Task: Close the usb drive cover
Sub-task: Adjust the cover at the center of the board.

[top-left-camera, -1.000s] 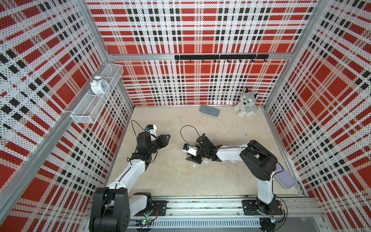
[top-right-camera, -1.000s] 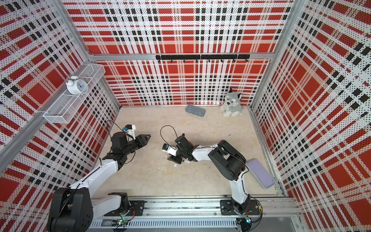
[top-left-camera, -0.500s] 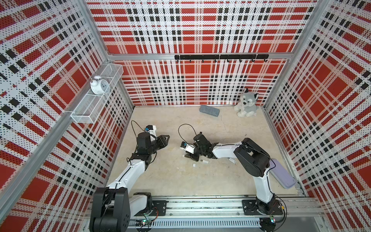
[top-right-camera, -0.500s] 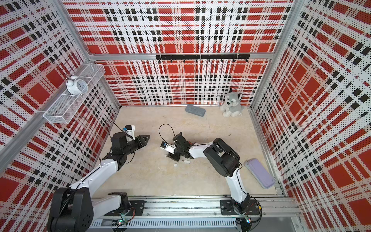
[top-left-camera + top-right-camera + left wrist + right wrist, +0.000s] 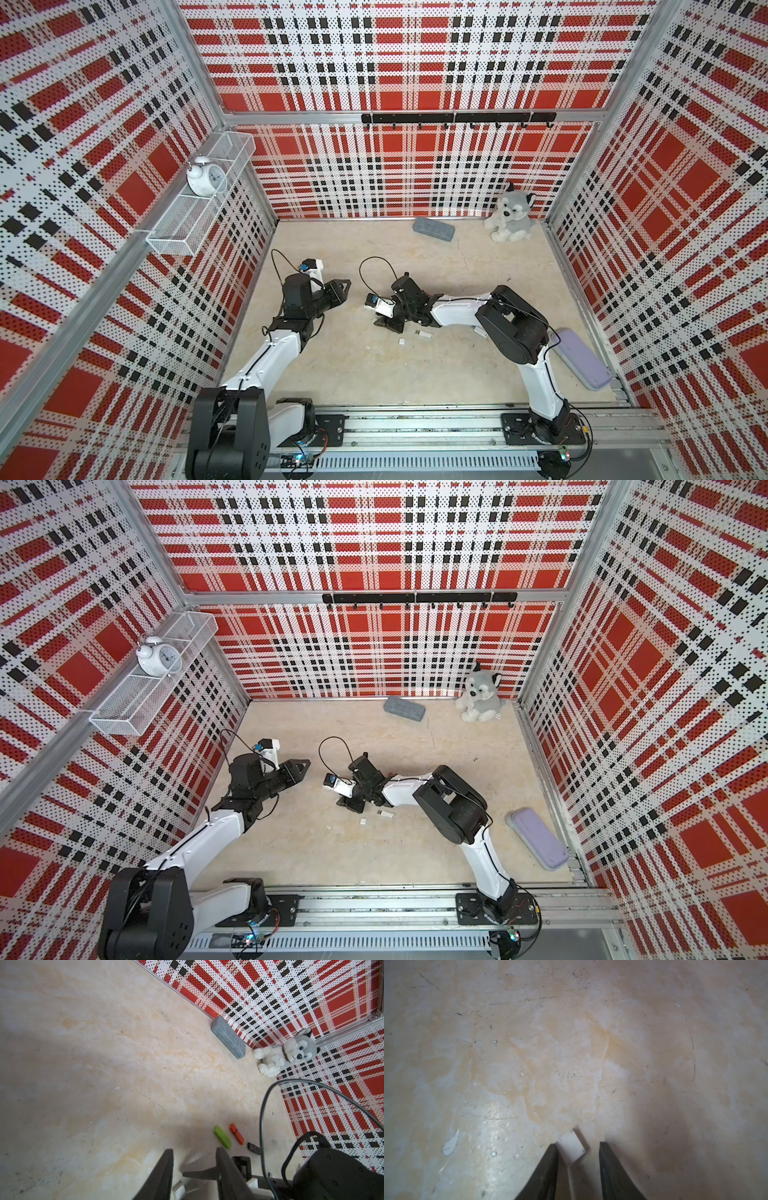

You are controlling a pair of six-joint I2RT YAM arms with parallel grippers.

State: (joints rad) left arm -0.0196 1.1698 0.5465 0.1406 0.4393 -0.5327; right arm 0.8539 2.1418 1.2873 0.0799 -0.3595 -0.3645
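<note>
Mid-table | left fingers (image 5: 164, 1172), right fingers (image 5: 548, 1172) parted, gripping nothing | usb drive (image 5: 423, 333), cover (image 5: 402, 341) loose beside latter; plush (image 5: 510, 214) far

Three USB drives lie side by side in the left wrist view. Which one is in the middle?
The orange drive. The green drive lies on one side of it and the black drive on the other.

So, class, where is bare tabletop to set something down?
Free: the front stretch between the white usb drive and the base rail; the back-left stretch beside the grey case. Crowded: around the right gripper, drive and cap.
</note>
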